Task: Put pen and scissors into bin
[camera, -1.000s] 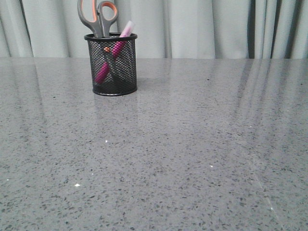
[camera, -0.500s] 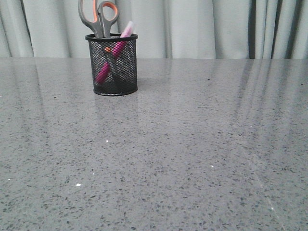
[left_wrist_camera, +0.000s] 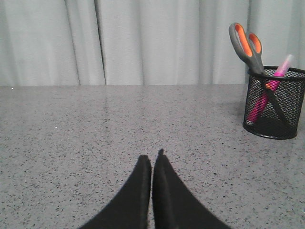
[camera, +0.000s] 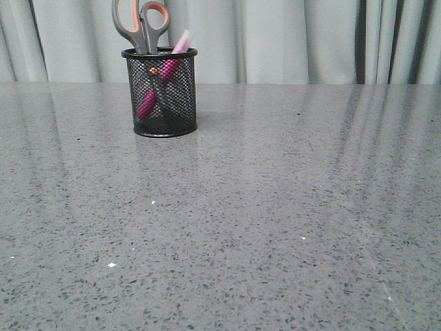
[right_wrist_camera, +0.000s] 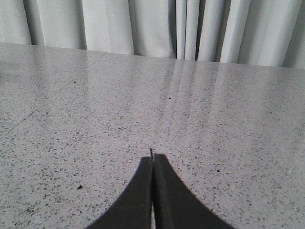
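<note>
we see the bin (camera: pixel 164 93), a small black wire-mesh cup with a solid black rim, standing upright on the worktop (camera: pixel 262 207) near its far edge, toward the far left corner. through the mesh we can make out what it holds. the scissors (camera: pixel 141 26) stand blades down inside it, their grey handles with orange-lined loops rising well above the rim and an orange pivot dot showing just below it. the pen (camera: pixel 165 72) leans across them at a tilt, its magenta-pink body low at the left of the cup and its pale translucent cap poking out past the rim at the right. the two cross inside the cup.

in the left wrist view the bin (left_wrist_camera: pixel 274 102) sits well apart from the left fingers (left_wrist_camera: pixel 152 164), which are pressed together with nothing between them, low over bare speckled grey stone. the right fingers (right_wrist_camera: pixel 152 160) are likewise closed tip to tip and hold nothing, over another bare stretch of worktop. pale curtains (camera: pixel 296 38) hang behind the far edge.
</note>
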`<act>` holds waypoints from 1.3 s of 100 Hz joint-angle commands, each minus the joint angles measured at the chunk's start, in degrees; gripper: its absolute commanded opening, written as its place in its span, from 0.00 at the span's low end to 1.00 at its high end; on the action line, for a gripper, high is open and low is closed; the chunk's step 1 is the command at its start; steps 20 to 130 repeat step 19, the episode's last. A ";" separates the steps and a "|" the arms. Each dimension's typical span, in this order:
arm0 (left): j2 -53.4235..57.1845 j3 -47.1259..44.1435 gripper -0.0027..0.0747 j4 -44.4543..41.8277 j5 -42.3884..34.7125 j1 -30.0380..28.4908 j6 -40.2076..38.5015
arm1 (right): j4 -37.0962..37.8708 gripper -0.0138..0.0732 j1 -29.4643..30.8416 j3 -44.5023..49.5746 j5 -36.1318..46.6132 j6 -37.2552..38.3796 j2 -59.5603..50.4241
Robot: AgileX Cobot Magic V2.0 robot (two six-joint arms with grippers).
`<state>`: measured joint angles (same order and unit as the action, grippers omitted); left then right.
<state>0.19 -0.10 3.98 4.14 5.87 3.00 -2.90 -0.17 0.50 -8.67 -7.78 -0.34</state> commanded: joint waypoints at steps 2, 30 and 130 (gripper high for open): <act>1.55 -1.33 0.01 0.11 -4.14 0.47 -0.65 | 0.74 0.08 0.32 1.09 5.00 0.16 -1.28; 1.55 -1.33 0.01 0.11 -4.14 0.47 -0.65 | 0.74 0.08 0.32 1.09 5.00 0.16 -1.28; 1.55 -1.33 0.01 0.11 -4.14 0.47 -0.65 | 0.74 0.08 0.32 1.09 5.00 0.16 -1.28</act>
